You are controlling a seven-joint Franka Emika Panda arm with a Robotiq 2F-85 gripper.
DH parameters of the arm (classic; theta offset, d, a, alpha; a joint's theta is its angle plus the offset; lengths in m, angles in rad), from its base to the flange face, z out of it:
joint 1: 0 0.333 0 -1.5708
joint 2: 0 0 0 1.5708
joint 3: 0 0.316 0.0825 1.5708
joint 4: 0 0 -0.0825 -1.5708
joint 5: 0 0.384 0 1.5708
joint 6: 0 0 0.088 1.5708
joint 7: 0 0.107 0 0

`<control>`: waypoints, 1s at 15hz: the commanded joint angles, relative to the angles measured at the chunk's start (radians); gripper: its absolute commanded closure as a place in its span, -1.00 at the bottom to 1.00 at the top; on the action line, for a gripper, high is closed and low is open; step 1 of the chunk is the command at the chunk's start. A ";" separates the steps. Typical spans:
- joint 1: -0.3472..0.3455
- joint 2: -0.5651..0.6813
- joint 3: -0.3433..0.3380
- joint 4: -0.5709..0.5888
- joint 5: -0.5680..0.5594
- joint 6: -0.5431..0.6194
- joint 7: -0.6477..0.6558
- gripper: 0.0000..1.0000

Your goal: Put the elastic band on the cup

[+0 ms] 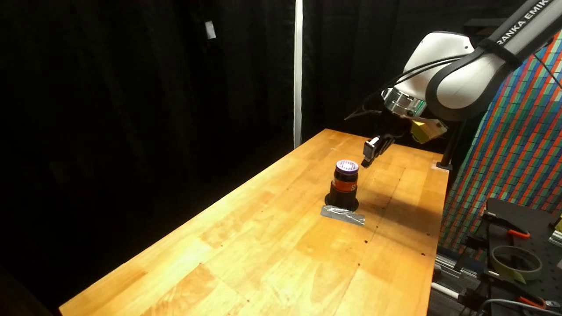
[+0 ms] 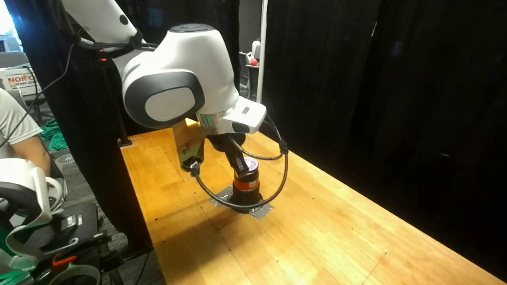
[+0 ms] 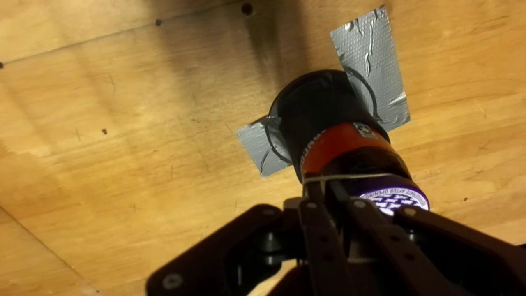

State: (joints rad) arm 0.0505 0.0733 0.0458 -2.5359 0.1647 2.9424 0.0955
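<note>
The cup (image 1: 345, 186) is a dark upright jar with an orange-red stripe and a purple-and-white lid. It stands in a black round base in both exterior views (image 2: 246, 185). In the wrist view the cup (image 3: 341, 144) lies just beyond the fingers. My gripper (image 3: 327, 191) is shut, its fingers close together with a narrow dark gap at the tips. A thin pale elastic band (image 3: 349, 177) loops at the left finger and runs across the lid's lower edge; its far side is hidden. The gripper (image 1: 368, 157) is beside the lid; in an exterior view the gripper (image 2: 243, 170) overlaps it.
Grey tape (image 3: 378, 68) fixes the cup's base to the wooden table (image 1: 246, 263). A black cable (image 2: 286, 174) hangs from the wrist in a loop before the cup. A side cart holds a tape roll (image 1: 516, 263). A person (image 2: 18, 122) sits beside the table.
</note>
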 commanded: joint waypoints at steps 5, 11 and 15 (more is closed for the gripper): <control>-0.001 -0.013 -0.007 -0.119 -0.132 0.160 -0.029 0.79; -0.005 0.000 0.036 -0.165 -0.079 0.315 -0.045 0.79; 0.006 0.020 0.023 -0.203 -0.126 0.439 -0.048 0.78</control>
State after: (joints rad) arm 0.0529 0.0890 0.0710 -2.6961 0.0586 3.2933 0.0661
